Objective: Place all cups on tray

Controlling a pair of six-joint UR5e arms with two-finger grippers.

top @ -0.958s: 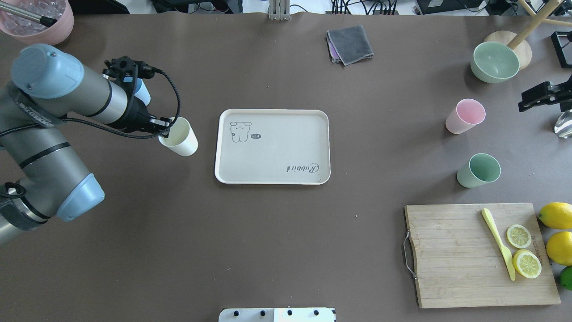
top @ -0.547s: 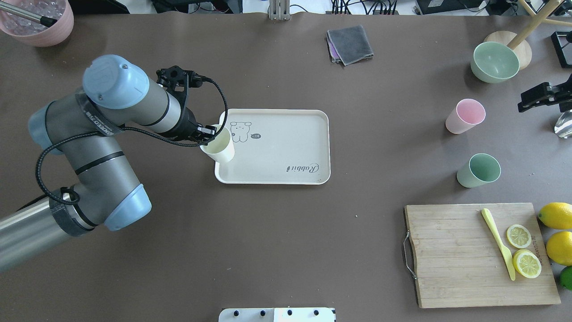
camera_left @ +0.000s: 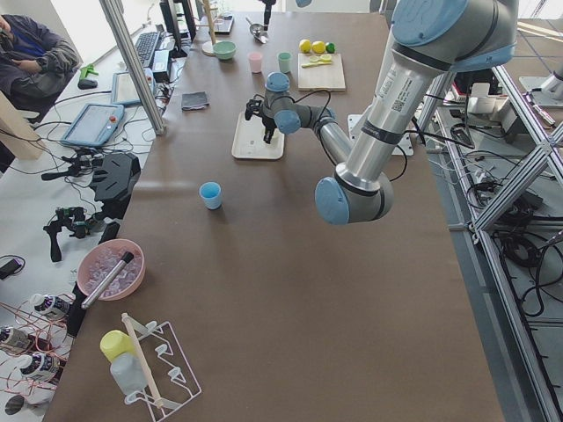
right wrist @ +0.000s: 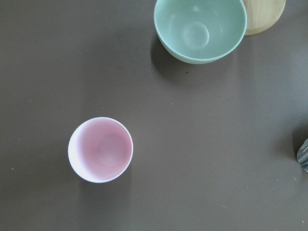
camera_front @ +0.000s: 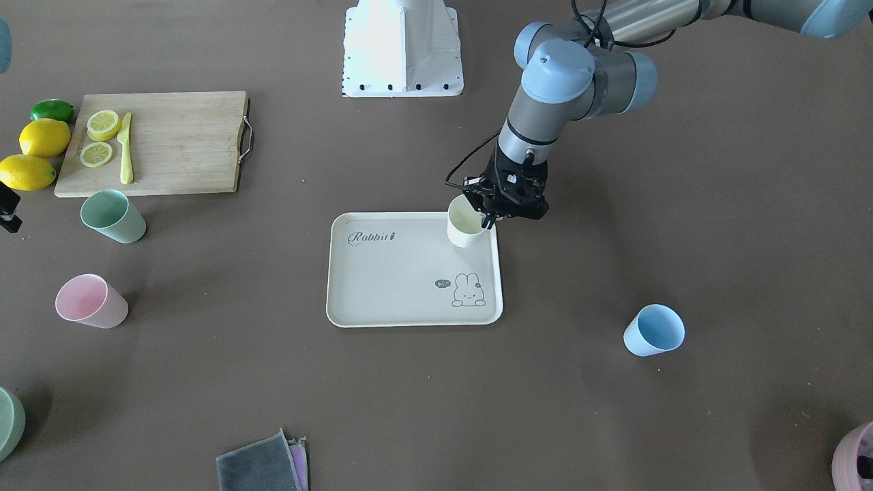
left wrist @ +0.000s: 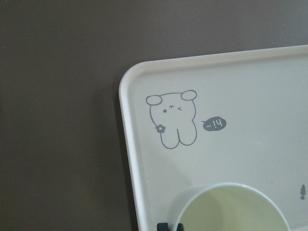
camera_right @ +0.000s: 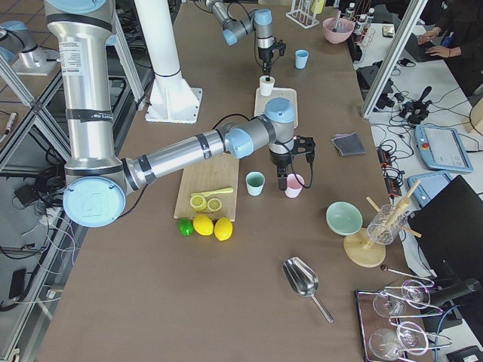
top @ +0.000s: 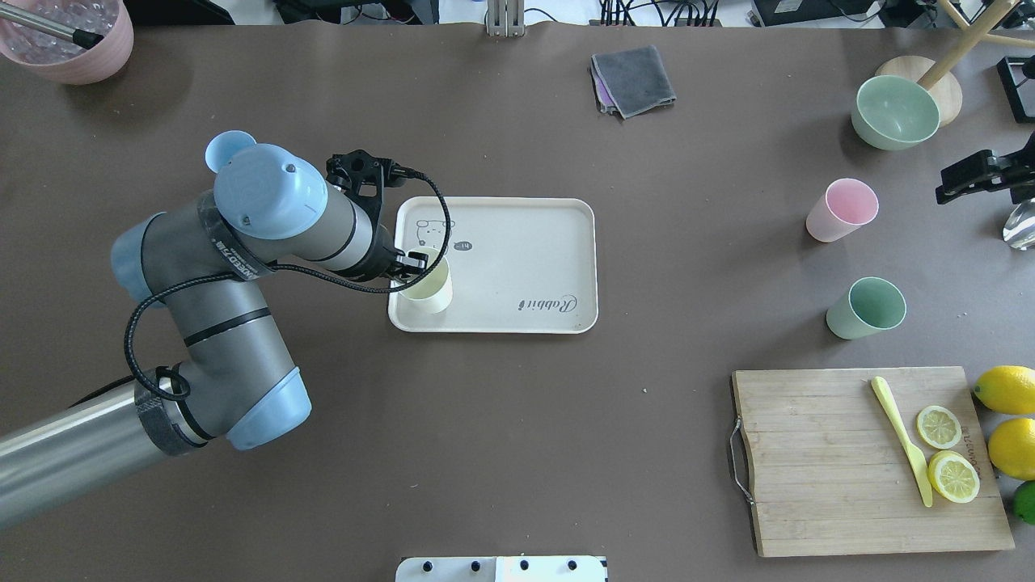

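My left gripper is shut on the rim of the cream-white cup and holds it upright, low over the near-left corner of the beige Rabbit tray. I cannot tell whether the cup touches the tray. The cup is at the tray's far right corner in the front view. The light blue cup stands on the table to the tray's left. The pink cup and the mint green cup stand at the right. My right gripper hangs above the pink cup; its jaws do not show clearly.
A grey-green bowl and a wooden stand are at the back right. A cutting board with a knife and lemon slices, and whole lemons, sit at the front right. A folded grey cloth lies behind the tray. A pink pot is at the back left.
My left arm has carried the cream-white cup to the right, from the table left of the tray to the tray's near-left corner. The right arm has not moved.
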